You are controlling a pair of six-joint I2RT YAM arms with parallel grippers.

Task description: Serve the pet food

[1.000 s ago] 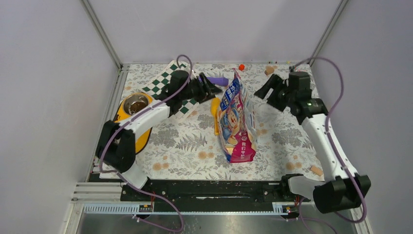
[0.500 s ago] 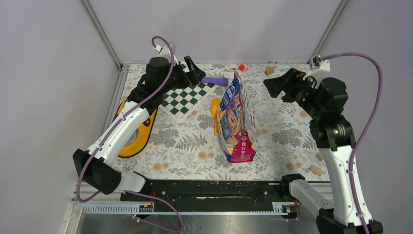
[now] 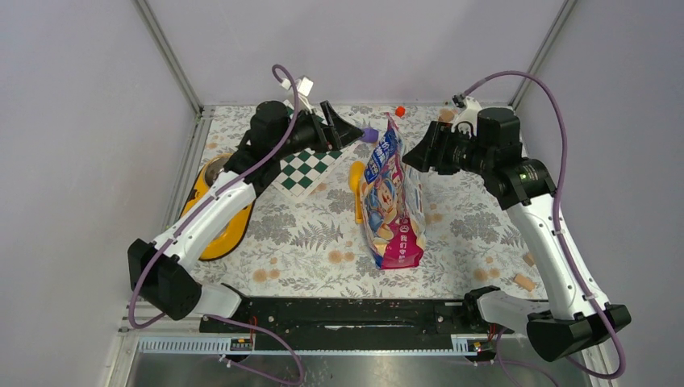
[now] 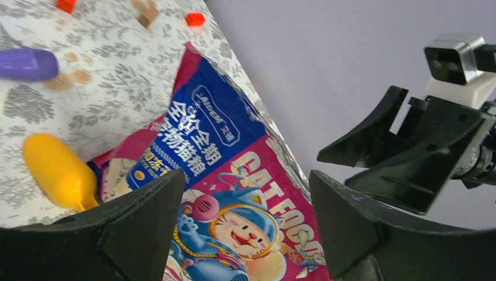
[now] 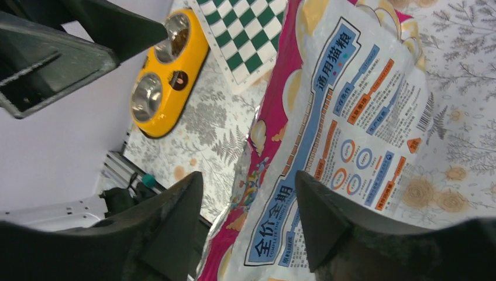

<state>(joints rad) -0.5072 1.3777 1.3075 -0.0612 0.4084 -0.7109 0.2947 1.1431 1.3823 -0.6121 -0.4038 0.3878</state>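
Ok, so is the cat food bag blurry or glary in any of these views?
Top external: evenly lit, cat food bag sharp, its print too small to read. Left wrist: bag front crisp, lettering legible, left gripper's fingers dark silhouettes along the bottom edge. Right wrist: back print sharp, no strong glare, right gripper's fingers dark and slightly soft.

the pet food bag, a glossy pink-and-blue pouch with a cartoon figure and chinese writing, stands upright mid-table, its top seemingly closed, kibble not visible.
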